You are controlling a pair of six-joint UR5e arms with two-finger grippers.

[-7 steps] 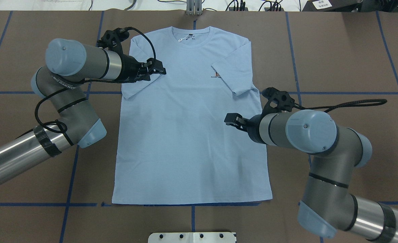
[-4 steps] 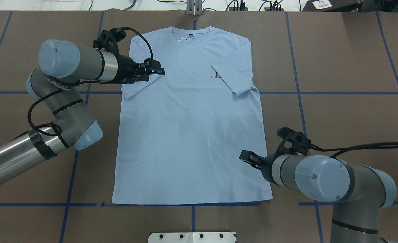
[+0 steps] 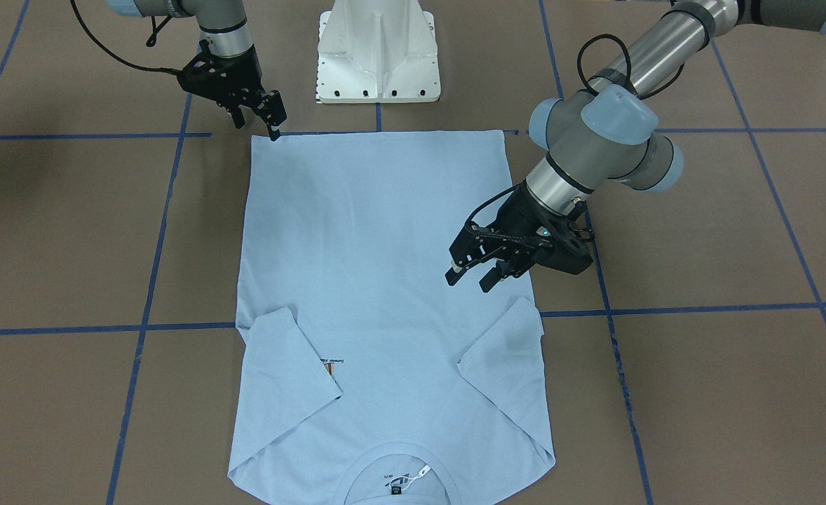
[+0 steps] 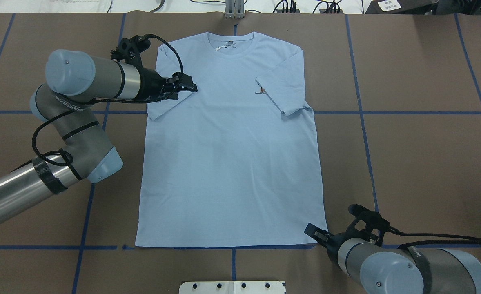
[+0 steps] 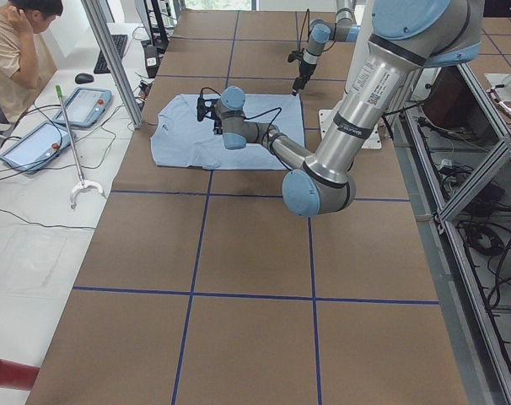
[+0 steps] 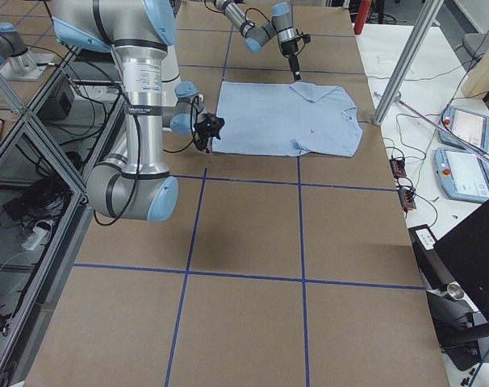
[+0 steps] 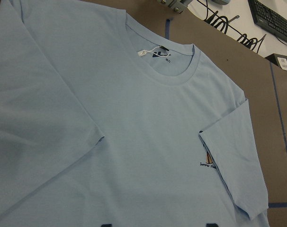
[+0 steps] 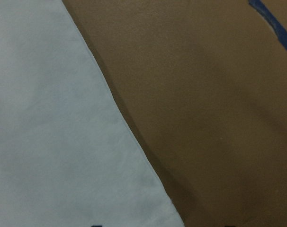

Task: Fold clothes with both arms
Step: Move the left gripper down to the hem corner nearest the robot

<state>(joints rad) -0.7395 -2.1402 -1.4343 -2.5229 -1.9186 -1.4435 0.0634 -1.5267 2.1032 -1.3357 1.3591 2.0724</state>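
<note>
Folding is barely begun: T-shirt (image 4: 228, 163) lies flat on the table (image 4: 408, 163), sleeves (image 4: 281, 90) tucked inward, with left gripper (image 4: 190, 86) spread above one sleeve and right gripper (image 4: 313, 232) spread at a hem corner.

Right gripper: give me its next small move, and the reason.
Probably lower the right gripper a little and close it on the T-shirt's hem corner. Its fingers look open and sit right at that corner. The right wrist view shows the corner's edge just ahead of them. Both sleeves are already folded in, so the hem seems the part left to lift.
</note>
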